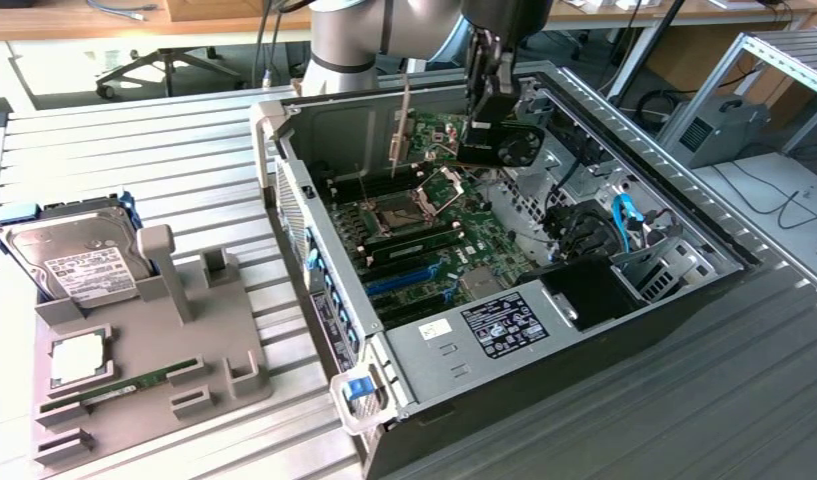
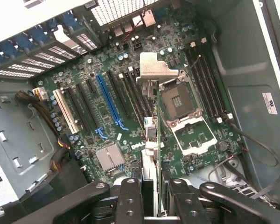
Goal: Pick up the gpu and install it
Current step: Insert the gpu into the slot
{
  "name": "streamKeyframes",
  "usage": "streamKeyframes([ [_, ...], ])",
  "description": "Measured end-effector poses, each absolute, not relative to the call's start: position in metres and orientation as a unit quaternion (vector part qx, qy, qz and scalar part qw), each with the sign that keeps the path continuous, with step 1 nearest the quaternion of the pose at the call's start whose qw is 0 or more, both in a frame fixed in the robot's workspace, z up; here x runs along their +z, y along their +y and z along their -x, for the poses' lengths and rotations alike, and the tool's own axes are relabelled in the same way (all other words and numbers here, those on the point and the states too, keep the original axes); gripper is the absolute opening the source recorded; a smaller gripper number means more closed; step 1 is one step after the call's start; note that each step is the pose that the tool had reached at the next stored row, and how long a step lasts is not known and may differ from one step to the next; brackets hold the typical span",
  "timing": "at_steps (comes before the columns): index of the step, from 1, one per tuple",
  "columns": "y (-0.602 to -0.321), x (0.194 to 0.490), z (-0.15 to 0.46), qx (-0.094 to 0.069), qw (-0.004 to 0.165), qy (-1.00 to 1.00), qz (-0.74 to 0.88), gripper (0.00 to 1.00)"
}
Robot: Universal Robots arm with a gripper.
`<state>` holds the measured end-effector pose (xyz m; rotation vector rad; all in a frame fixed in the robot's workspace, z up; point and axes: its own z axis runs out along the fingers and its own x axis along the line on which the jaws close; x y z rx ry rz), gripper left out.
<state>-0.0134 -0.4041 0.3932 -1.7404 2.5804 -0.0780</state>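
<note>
While edge-on in pincer (image 2: pixel 155 203), gpu (image 2: pixel 156 72) above motherboard slots (image 2: pixel 107 100).

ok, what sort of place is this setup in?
Probably a robotics lab or workshop: an open PC tower on an aluminium-profile table, a grey parts fixture holding a hard drive, and an office chair by desks behind.

1 arm (image 1: pixel 344 40), 1 gpu (image 2: pixel 157 70), 1 PC case (image 1: pixel 582 372), 1 HDD (image 1: pixel 77 262), 1 RAM stick (image 1: pixel 121 385), 1 CPU (image 1: pixel 77 358), 1 grey rack (image 1: pixel 228 342).
</note>
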Motion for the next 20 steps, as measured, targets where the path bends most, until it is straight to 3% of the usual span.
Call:
streamKeyframes([
  [20,-0.4041,0.3926,0.0134,-0.024,0.015,0.802,0.597,0.27],
])
